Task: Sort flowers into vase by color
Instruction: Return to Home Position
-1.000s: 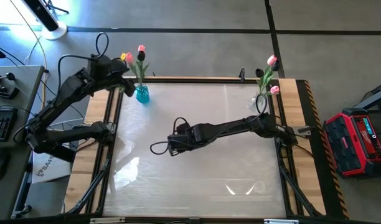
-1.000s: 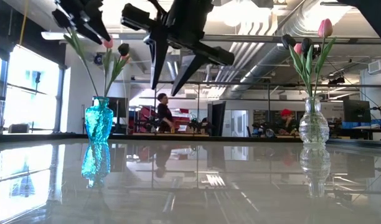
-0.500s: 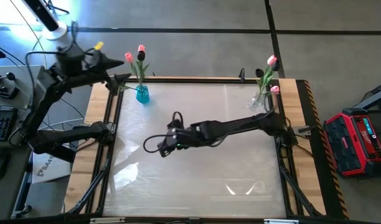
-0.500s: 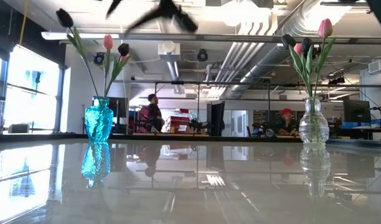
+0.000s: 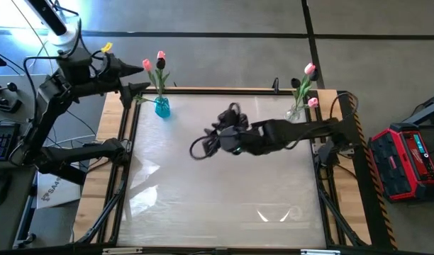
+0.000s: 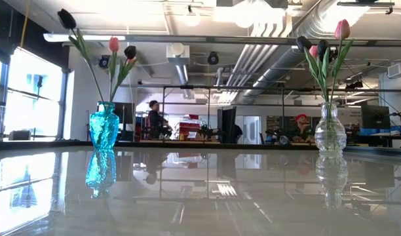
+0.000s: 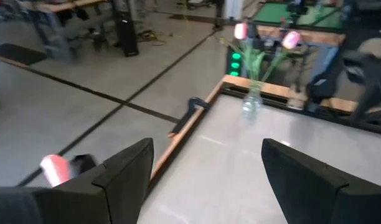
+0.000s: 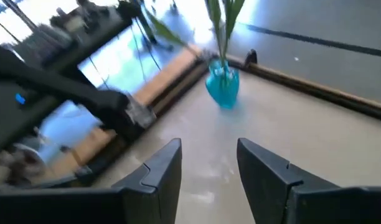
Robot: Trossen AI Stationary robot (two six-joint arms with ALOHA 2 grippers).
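**Flowers stand upright in two vases; both grippers empty**

In the low view the blue-vase flowers (image 6: 113,44) stand in the blue vase (image 6: 103,128) at the left of the frame; their long stems run nearly vertical and fan outward, buds up, two dark and two pink. At the right, the clear-vase flowers (image 6: 342,29) rise from the clear vase (image 6: 329,131), also stems upright and heads up, pink and dark together. In the high view the vases sit at the upper left and upper right of the counter (image 5: 224,205), well apart. The left gripper (image 5: 140,76) hangs at the upper left, near the blue-vase stems but apart from them, fingers spread wide and holding nothing. The right arm (image 5: 288,133) stretches across mid-counter; the right gripper (image 8: 209,168) faces the blue vase, fingers parted, empty. A red case (image 5: 408,159) lies on the floor at far right; a person (image 6: 153,118) shows in the room behind.
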